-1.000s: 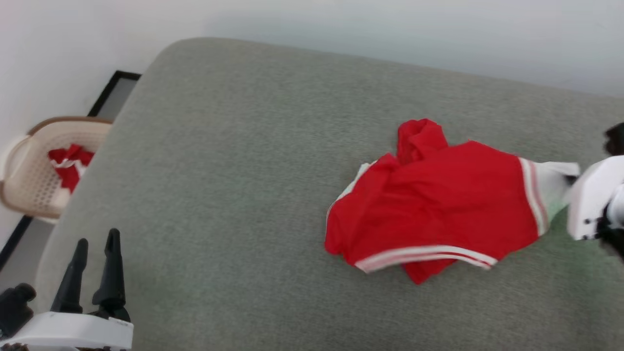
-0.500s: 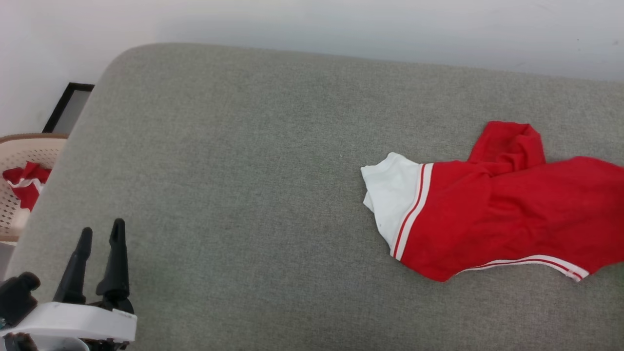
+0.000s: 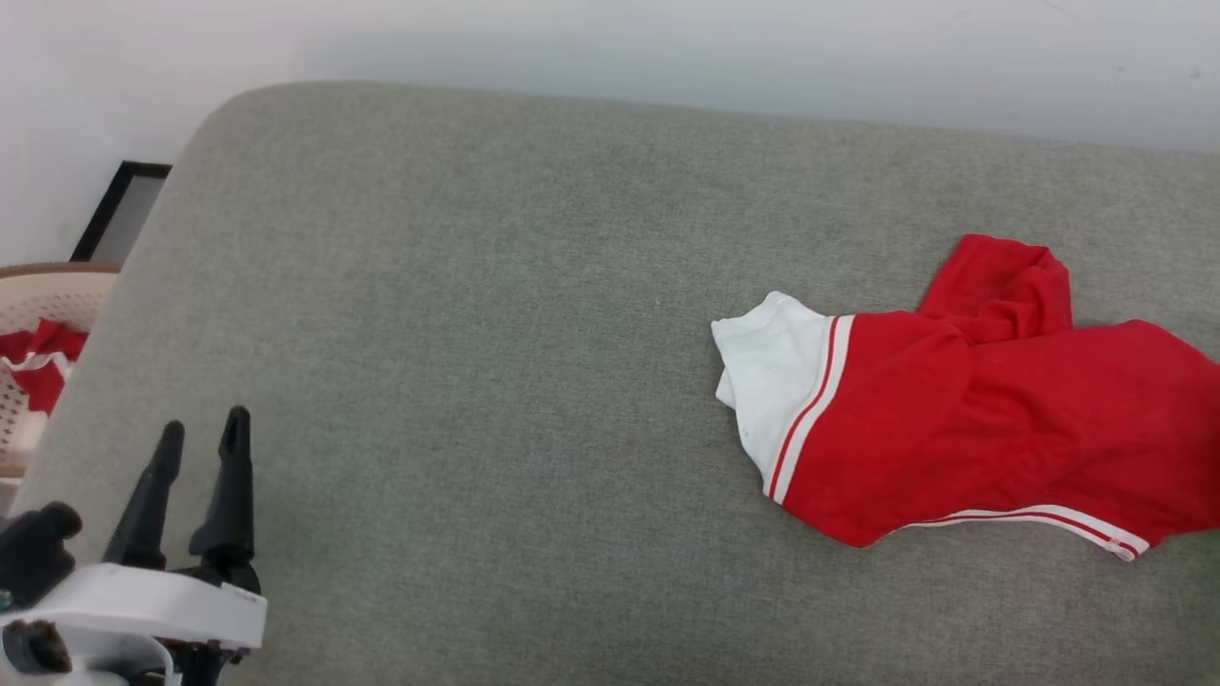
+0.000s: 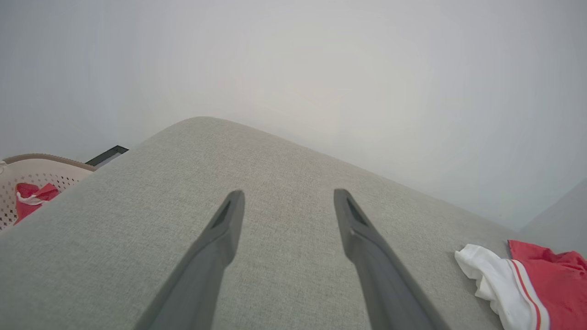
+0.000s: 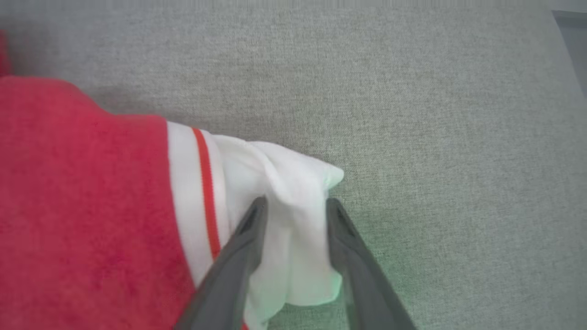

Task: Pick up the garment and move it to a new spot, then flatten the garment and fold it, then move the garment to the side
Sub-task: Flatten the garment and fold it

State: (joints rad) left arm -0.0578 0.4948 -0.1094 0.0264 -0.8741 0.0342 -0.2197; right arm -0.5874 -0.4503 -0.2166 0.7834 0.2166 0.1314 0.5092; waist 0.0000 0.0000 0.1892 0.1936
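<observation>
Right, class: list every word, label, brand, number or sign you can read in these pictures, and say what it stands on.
None: no readable text stands on the red garment, the grey cushion, the basket or the left claw. The garment's white stripes are trim, not lettering.
</observation>
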